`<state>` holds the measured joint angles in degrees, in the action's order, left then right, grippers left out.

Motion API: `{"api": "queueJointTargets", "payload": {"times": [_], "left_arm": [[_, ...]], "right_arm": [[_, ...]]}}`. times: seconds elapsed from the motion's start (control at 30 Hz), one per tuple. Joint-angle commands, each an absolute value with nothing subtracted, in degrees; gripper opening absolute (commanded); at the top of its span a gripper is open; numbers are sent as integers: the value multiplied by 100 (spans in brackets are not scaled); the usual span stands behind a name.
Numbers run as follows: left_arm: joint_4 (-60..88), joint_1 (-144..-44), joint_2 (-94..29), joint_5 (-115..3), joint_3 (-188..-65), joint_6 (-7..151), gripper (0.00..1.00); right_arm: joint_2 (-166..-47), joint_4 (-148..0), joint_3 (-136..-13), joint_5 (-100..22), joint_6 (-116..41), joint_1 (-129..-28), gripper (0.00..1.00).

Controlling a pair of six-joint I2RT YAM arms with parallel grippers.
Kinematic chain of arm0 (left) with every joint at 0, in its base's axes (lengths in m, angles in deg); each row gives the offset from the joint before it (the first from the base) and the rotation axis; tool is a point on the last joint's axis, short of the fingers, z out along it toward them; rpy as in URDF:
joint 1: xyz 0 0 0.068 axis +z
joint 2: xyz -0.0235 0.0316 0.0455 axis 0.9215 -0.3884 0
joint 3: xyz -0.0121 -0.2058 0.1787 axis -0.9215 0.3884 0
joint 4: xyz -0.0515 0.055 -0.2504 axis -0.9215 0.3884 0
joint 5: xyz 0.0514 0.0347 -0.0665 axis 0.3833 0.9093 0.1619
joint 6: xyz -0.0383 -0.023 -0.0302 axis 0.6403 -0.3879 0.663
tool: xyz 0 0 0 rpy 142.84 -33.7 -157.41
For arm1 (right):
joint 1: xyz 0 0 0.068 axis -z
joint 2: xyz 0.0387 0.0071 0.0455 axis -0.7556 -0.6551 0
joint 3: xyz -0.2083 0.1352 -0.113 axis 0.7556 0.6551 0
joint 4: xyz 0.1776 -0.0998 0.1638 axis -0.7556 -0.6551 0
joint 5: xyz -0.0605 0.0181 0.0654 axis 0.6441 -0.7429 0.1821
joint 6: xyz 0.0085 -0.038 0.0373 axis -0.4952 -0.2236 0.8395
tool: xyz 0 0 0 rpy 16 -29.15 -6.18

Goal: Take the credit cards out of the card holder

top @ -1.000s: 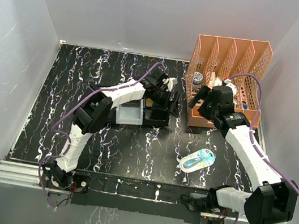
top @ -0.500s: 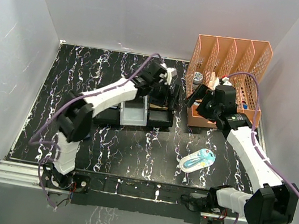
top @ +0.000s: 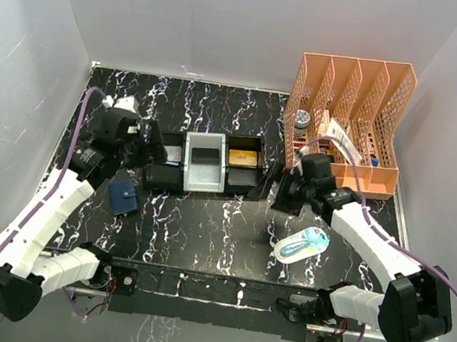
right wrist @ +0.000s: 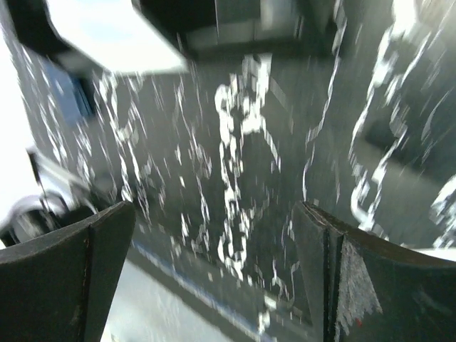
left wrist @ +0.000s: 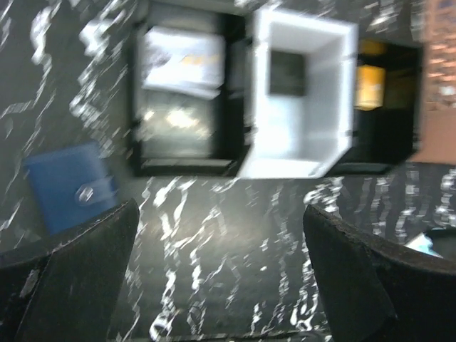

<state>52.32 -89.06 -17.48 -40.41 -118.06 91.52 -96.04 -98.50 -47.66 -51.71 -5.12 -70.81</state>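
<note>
A black desk (top: 201,228) with white marbling fills the scene. An orange file rack (top: 355,96) stands at its far right, and a black-and-white tray (top: 242,184) sits at the far middle. The tray's left compartment holds something pale and flat (left wrist: 178,53), too blurred to name, and its right compartment holds a tan-gold block (top: 244,158). The left hand (left wrist: 219,228) hangs over the desk to the left of the tray, fingers spread wide with nothing between them. The right hand (right wrist: 214,221) is just right of the tray, near the rack, equally released and empty. A pale blue packet (top: 302,245) lies near the right arm. The card holder (top: 124,197) is a small navy fold-over wallet. It lies flat on the left of the desk, nearer than the tray and close under the left arm, with neither hand touching it. Its flap looks closed, with the snap tab showing on top. No credit cards show sticking out of it, so they are probably tucked inside. The holder looks light and soft, so it will likely skid on the smooth desk and bend if pinched in the middle. It seems better to hold it by the folded spine edge with one hand while the other lifts the snap tab. The cards should be thin, stiff and slick, so each is best pinched by whichever short edge peeks out of a pocket and drawn straight out.
</note>
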Motion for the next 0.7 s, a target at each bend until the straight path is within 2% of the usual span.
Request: {"api": "queueJointTargets", "payload": {"times": [0.0,0.13,0.17,0.23,0.43,0.6,0.67], "left_arm": [[6656,-8654,-1531,-3245,-11309,9804,99],[6965,-8337,-1662,-3233,-11022,10135,99],[6944,-8234,-1737,-3327,-10985,10118,99],[6906,-8041,-1936,-3416,-10955,10111,99],[6715,-7526,-2204,-3356,-10864,10078,99],[6532,-6764,-2418,-3596,-10770,9852,99],[6404,-6553,-2423,-3792,-10657,9851,99]], "right_arm": [[-9000,-10586,-4147,-5296,-175,-7801,90],[-8359,-11078,-3498,-4896,149,-7939,90],[-8320,-11187,-3388,-4713,158,-7940,93],[-8540,-11355,-3288,-4219,39,-7889,98],[-9432,-11195,-3593,-3510,272,-7635,98],[-9403,-11286,-3537,-2465,266,-6808,98],[-9314,-11245,-3519,-2422,145,-6308,98]]}}
